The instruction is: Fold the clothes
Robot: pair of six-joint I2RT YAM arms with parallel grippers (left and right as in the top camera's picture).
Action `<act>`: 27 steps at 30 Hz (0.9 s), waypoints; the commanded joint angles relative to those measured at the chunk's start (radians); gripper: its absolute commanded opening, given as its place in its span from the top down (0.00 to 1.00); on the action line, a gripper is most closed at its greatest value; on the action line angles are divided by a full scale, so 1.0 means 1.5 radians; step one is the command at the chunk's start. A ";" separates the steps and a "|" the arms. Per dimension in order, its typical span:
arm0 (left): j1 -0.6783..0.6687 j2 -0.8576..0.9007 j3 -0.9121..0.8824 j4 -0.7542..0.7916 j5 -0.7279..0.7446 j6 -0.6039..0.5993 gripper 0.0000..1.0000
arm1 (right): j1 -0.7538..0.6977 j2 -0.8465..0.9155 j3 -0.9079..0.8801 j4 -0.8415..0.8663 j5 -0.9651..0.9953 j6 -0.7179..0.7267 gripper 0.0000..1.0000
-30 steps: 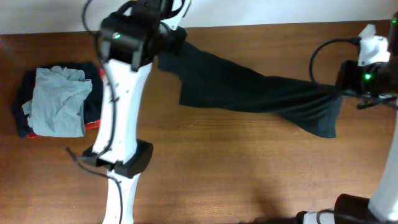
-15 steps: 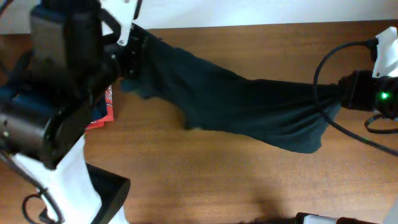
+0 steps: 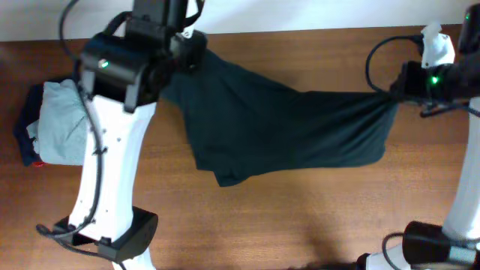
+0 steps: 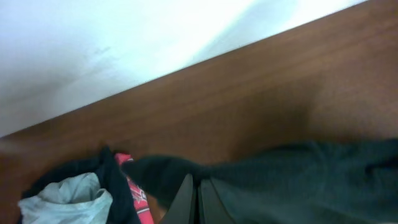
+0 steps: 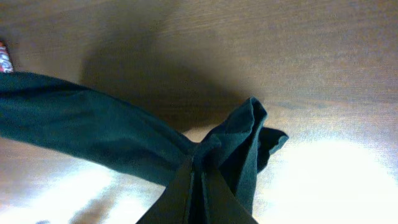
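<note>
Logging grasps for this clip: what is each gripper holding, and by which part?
Both pinch the soft black T-shirt, stretched between them: the left gripper a bunched edge at one end, the right gripper gathered fabric at the other.

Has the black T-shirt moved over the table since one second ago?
Yes. In the overhead view, the lowest part of the black T-shirt has shifted toward the light grey garment.

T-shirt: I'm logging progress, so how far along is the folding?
Done: the T-shirt is picked up, with the left gripper and right gripper each shut on an end. In hand: it is stretched between them over the table, bunched, not flat. Left: every fold; no neat crease shows yet.
</note>
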 commanded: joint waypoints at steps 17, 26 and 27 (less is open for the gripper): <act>0.004 0.024 -0.462 0.544 -0.020 -0.009 0.99 | 0.004 0.289 -0.002 0.244 -0.006 -0.014 0.96; 0.004 0.168 -0.475 0.709 -0.020 -0.008 0.01 | 0.004 0.360 -0.002 0.384 -0.006 -0.014 0.01; 0.005 0.178 -0.475 0.716 -0.019 -0.009 0.01 | 0.004 0.365 -0.002 0.390 -0.006 -0.014 0.01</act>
